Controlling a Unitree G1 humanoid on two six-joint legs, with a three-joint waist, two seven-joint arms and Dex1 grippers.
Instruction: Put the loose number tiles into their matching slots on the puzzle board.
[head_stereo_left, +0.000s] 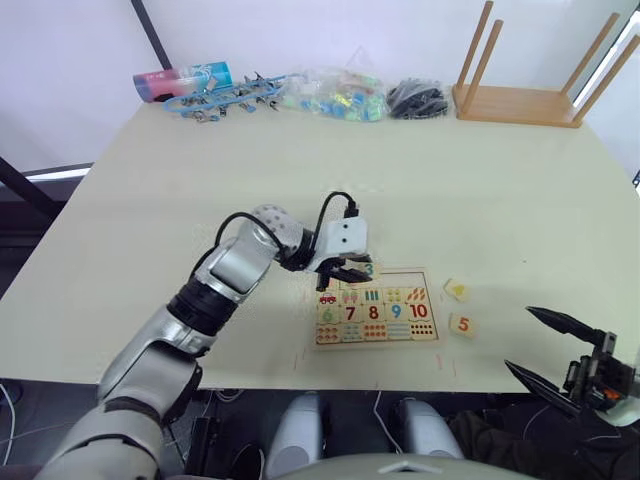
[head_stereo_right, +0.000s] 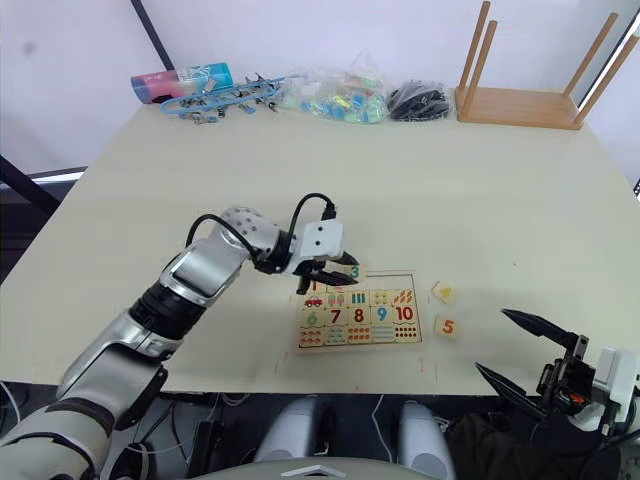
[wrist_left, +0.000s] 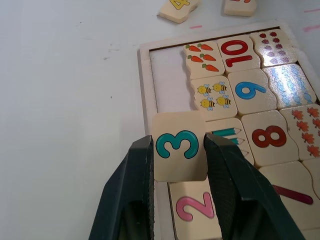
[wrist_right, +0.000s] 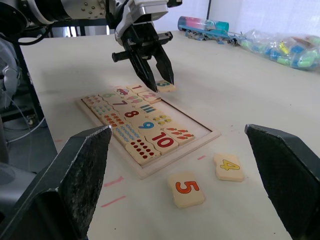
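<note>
Gripping tile 3 (wrist_left: 178, 145), left claw (wrist_left: 177, 165)

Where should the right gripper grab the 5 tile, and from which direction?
Come straight down on the 5 tile and pinch two opposite side edges. It lies flat on the table, apart from the 4 tile and the puzzle board, so its sides look reachable.

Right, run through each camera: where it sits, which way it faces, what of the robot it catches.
Head stereo pair: looks down over the pale wooden puzzle board; left gripper and open right gripper show.
Left wrist view: looks along its black fingers clamping the pale wooden tile printed with a teal 3.
Right wrist view: looks between its own fingers towards the board.
All views share the board.
</note>
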